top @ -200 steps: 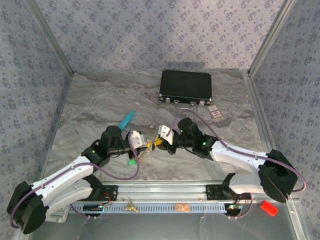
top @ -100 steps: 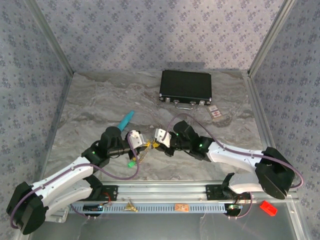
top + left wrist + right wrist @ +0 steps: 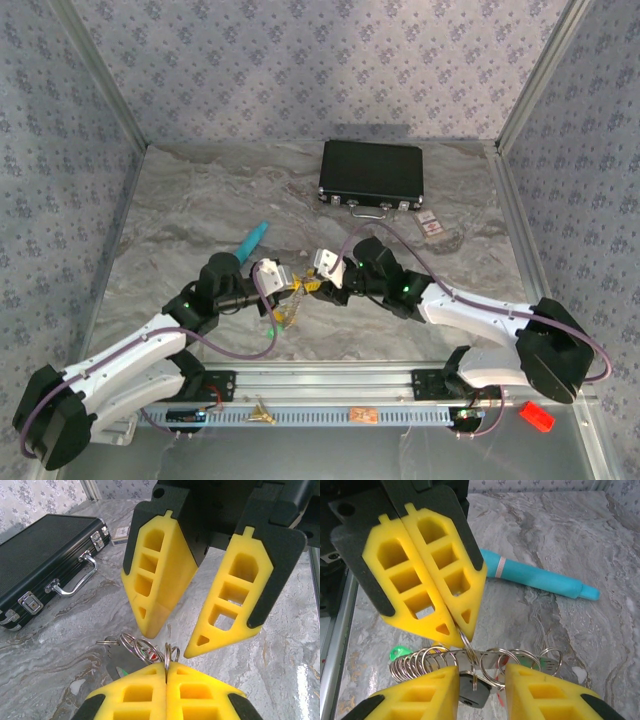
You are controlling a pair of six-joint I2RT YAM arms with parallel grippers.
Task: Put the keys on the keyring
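My left gripper (image 3: pixel 166 667) is shut on a silver split ring (image 3: pixel 167 652) of the keyring bundle. Several more silver rings (image 3: pixel 422 660) hang on a flat silver bar (image 3: pixel 520 661) well above the table. A green tag (image 3: pixel 397 653) and a red bit (image 3: pixel 148 655) sit beside them. My right gripper (image 3: pixel 481 680) is open, its fingers on either side of a black piece (image 3: pixel 470 690) and the rings. In the top view the two grippers (image 3: pixel 288 287) (image 3: pixel 320 278) meet tip to tip mid-table. A small brass key (image 3: pixel 263 412) lies on the front rail.
A teal tube (image 3: pixel 535 577) lies on the marble table just behind the left arm. A shut black case (image 3: pixel 371 173) stands at the back, with a small card (image 3: pixel 430 224) to its right. A red object (image 3: pixel 536 416) sits at the front right.
The right gripper edged in toward the left one, then drew back a little. The left gripper has kept its hold and hardly moved.
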